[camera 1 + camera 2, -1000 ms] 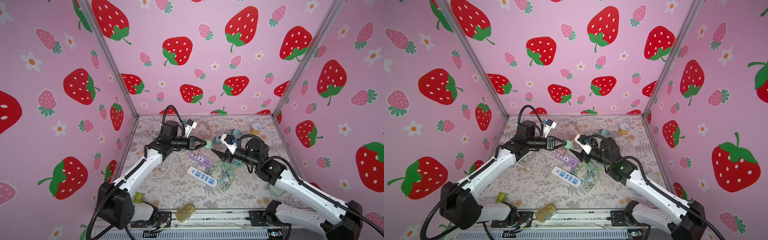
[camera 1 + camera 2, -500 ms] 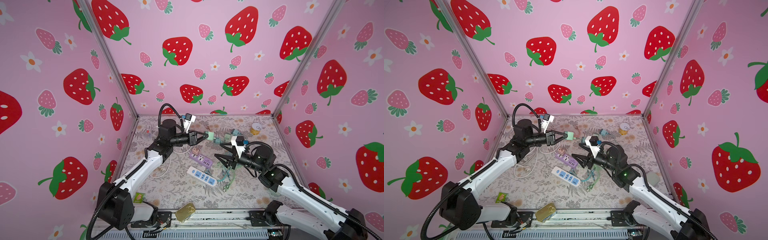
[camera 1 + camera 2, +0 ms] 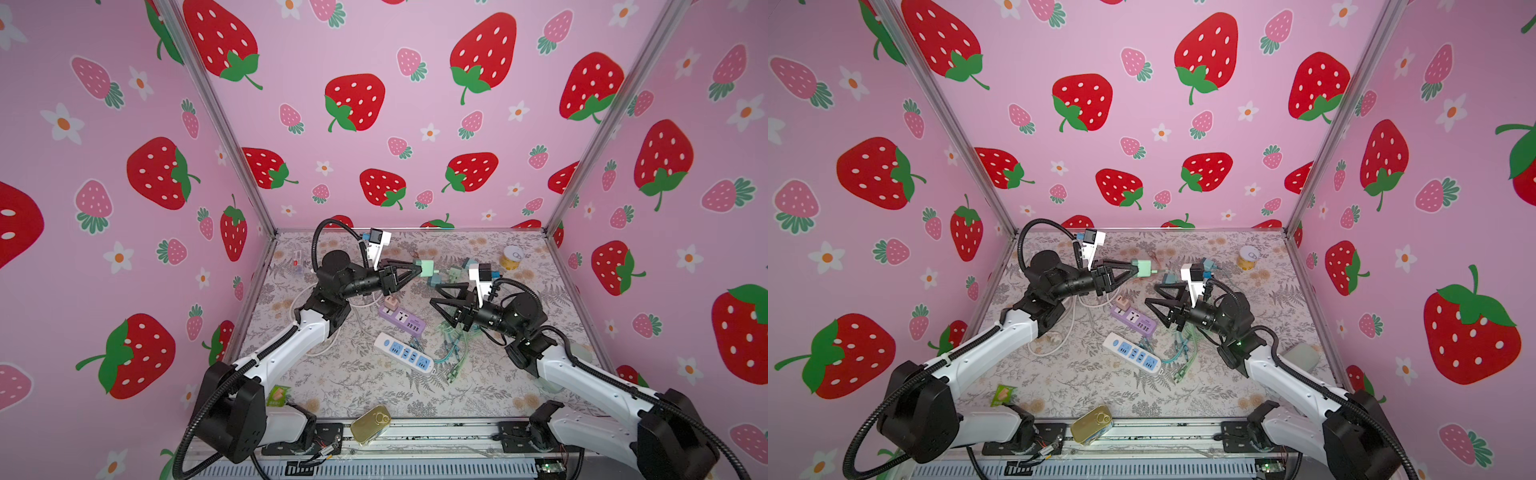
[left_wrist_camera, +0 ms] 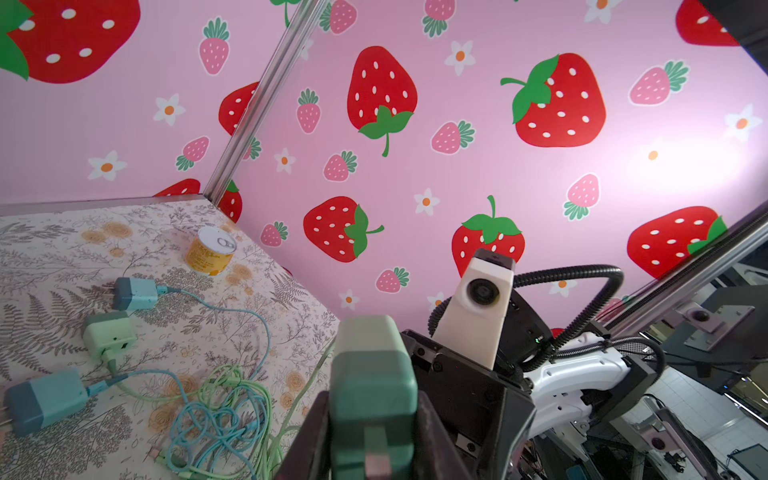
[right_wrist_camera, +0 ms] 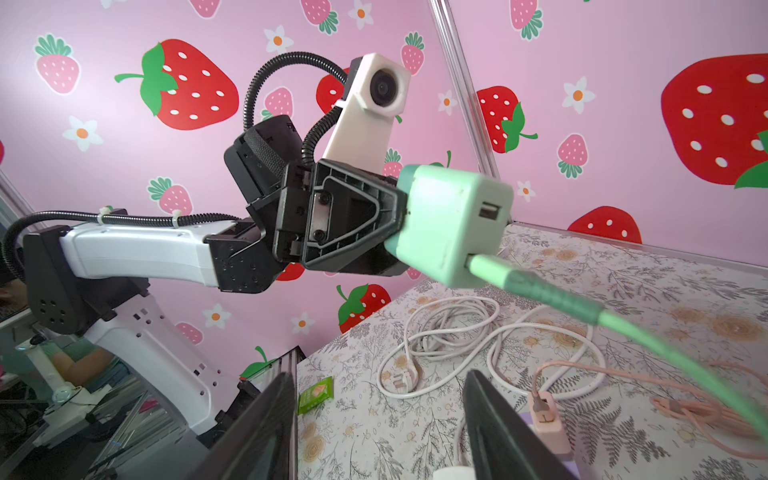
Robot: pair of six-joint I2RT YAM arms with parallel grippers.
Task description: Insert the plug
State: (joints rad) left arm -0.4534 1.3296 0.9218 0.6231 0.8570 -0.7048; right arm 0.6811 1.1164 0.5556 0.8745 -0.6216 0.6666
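Since a second ago your right gripper point(image 3: 436, 292) has backed off the green plug point(image 3: 426, 267) and hangs apart, apparently empty, while your left gripper point(image 3: 417, 269) keeps the plug pinched above the flowered tabletop point(image 3: 374, 390), beyond the purple power strip point(image 3: 402, 319), inside strawberry-papered walls point(image 3: 374, 137).

The far power strip point(image 3: 402, 318) lies just behind the near power strip point(image 3: 404, 353), a cable tangle point(image 3: 452, 343) to their right, a can point(image 3: 512, 257) in the far right corner
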